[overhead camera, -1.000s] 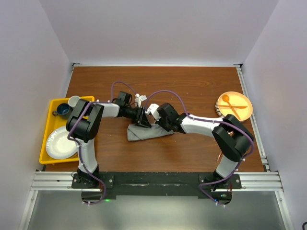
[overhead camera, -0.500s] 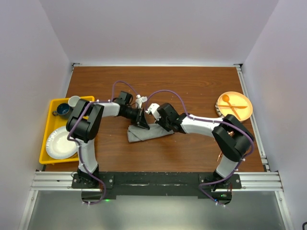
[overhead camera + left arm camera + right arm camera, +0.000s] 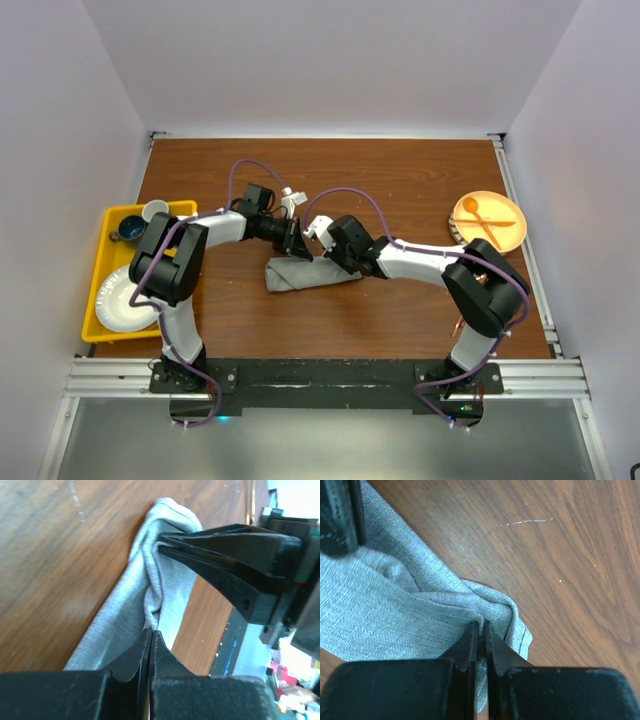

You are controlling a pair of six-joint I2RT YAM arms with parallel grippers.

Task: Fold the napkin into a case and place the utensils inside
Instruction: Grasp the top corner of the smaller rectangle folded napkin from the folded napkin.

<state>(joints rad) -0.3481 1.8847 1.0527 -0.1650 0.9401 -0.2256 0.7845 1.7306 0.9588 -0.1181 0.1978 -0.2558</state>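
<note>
Wooden surface (image 3: 400, 180) with a napkin (image 3: 300, 275) gripped from both sides.
The grey napkin is laid bunched in a long strip near the middle of the surface; one fold is clenched in the left hand (image 3: 151, 631), and the right end is clenched in the right hand (image 3: 481, 626).

The white-and-black jointed left arm (image 3: 222, 226) and right arm (image 3: 410, 262) bend inward, wrists close together. The black two-finger left gripper (image 3: 151, 632) and right gripper (image 3: 481, 626) both pinch tight, fingertips lowered.
</note>
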